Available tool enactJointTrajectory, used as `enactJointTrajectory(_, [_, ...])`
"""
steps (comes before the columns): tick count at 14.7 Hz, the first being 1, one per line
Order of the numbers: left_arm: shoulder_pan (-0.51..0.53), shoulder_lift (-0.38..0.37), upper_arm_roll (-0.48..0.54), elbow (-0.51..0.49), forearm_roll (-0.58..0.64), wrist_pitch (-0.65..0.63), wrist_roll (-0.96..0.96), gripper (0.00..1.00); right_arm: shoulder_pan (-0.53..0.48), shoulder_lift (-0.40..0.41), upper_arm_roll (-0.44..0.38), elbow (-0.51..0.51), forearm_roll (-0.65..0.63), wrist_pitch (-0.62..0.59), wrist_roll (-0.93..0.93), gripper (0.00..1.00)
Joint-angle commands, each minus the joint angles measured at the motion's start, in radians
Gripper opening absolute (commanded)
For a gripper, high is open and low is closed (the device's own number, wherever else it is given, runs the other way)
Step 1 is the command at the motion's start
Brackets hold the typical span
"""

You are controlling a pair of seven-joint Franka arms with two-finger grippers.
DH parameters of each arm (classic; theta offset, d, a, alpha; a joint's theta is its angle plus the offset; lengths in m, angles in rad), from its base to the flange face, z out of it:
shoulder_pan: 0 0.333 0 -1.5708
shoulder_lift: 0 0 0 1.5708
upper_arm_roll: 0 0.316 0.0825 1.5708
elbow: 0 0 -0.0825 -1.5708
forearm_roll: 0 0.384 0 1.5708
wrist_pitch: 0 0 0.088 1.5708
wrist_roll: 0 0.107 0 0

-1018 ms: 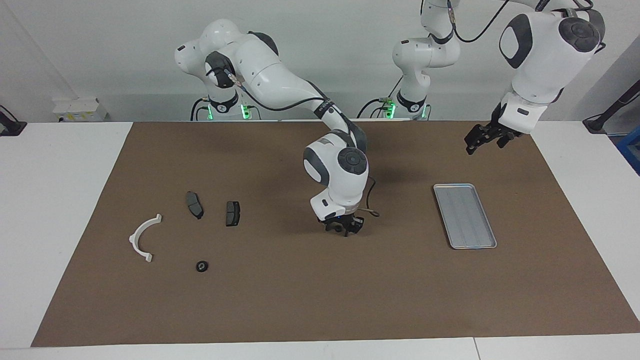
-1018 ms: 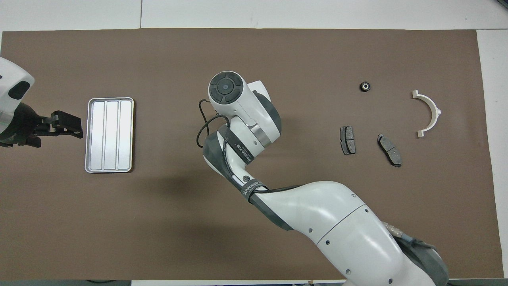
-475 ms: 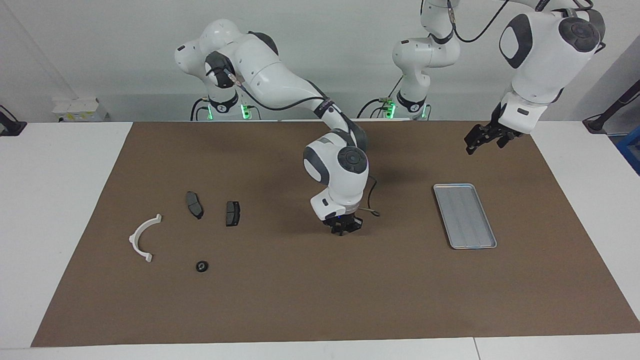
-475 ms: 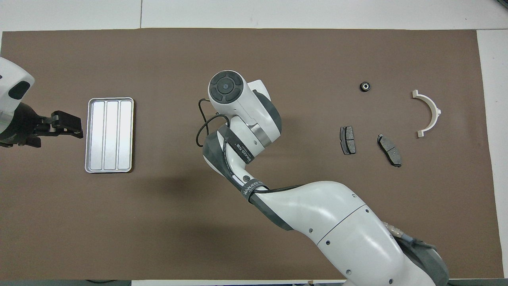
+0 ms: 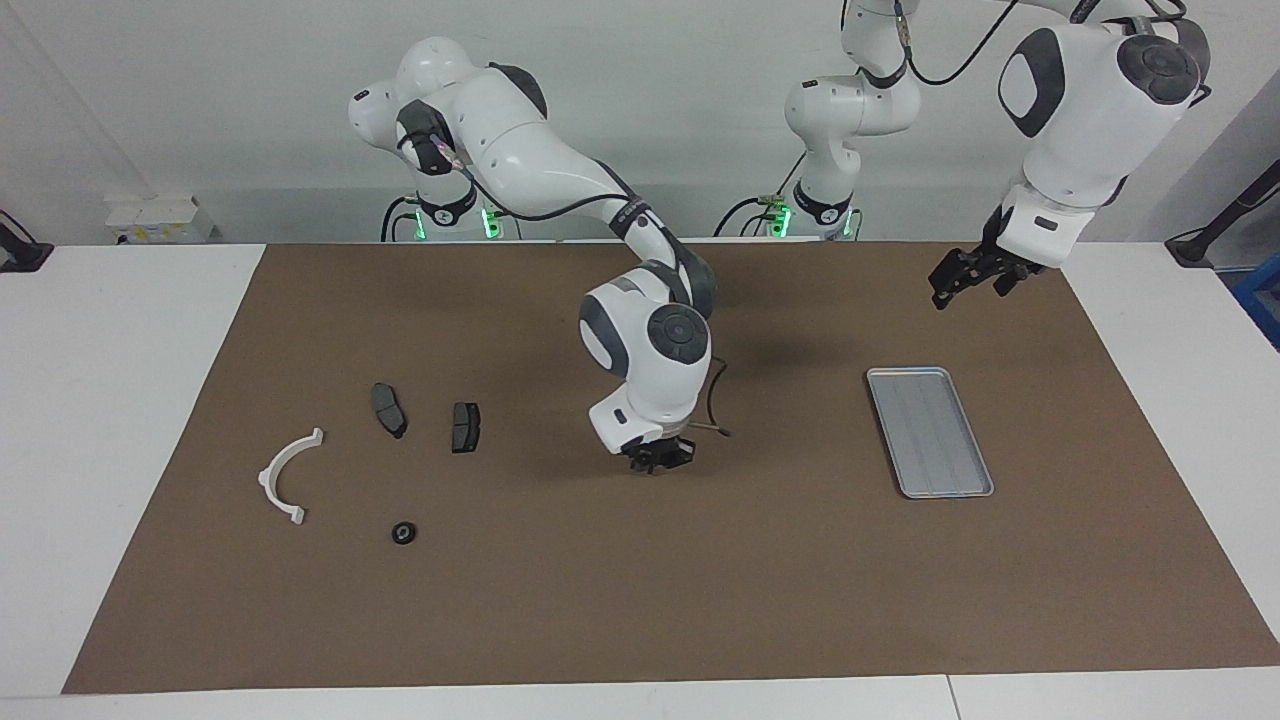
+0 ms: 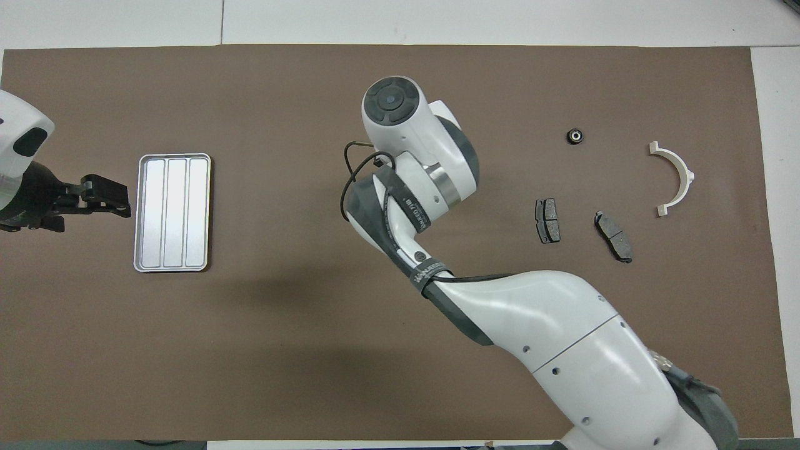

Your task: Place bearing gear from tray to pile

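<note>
Two pincers are in view. On a clock face laid over the facing view, the right pincer [image 5: 655, 462] sits at the centre, low over the bare middle of the brown mat [image 5: 640, 600], with its fingertips slightly apart. From overhead this pincer is hidden under its own wrist.

At eight o'clock from it lies the bearing gear [image 5: 403, 533], a small black ring resting on the mat. It lies with the pile, well apart from the tray [image 5: 930, 430].

The pile's other parts lie between nine and ten o'clock:
- One dark brake pad [image 5: 465, 427] lies nearest the pincer.
- A second brake pad [image 5: 389, 410] lies just beside the first.
- The white semicircular bracket [image 5: 272, 466] lies outermost, toward the right arm's end of the worktop [image 5: 100, 400].

The gear lies at four o'clock from the bracket, near it but not touching.

The silver ridged tray lies flat on the mat at three o'clock from the right pincer.

The left pincer [image 5: 940, 290] shows at twelve o'clock from the tray. It hangs raised over the mat near the tray with its fingers spread, and that arm waits.
</note>
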Motion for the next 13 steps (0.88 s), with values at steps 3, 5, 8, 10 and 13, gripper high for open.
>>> enactJointTrajectory(3, [-0.007,-0.03,0.009,-0.027,-0.012,0.006,0.013,1.0,-0.169,-0.116,0.016,-0.036,0.008,-0.08,-0.387,0.0])
enactJointTrajectory(5, [-0.007,-0.03,0.009,-0.027,-0.012,0.006,0.014,1.0,-0.235,-0.127,0.016,-0.094,0.008,-0.017,-0.519,0.0])
enactJointTrajectory(8, [-0.007,-0.03,0.009,-0.027,-0.012,0.006,0.014,1.0,-0.298,-0.2,0.015,-0.331,-0.001,0.229,-0.613,0.0])
enactJointTrajectory(10, [-0.007,-0.03,0.009,-0.027,-0.012,0.006,0.014,1.0,-0.31,-0.197,0.016,-0.384,-0.003,0.305,-0.614,0.0])
enactJointTrajectory(13, [-0.007,-0.03,0.009,-0.027,-0.012,0.006,0.014,1.0,-0.33,-0.187,0.015,-0.399,-0.001,0.319,-0.614,0.0])
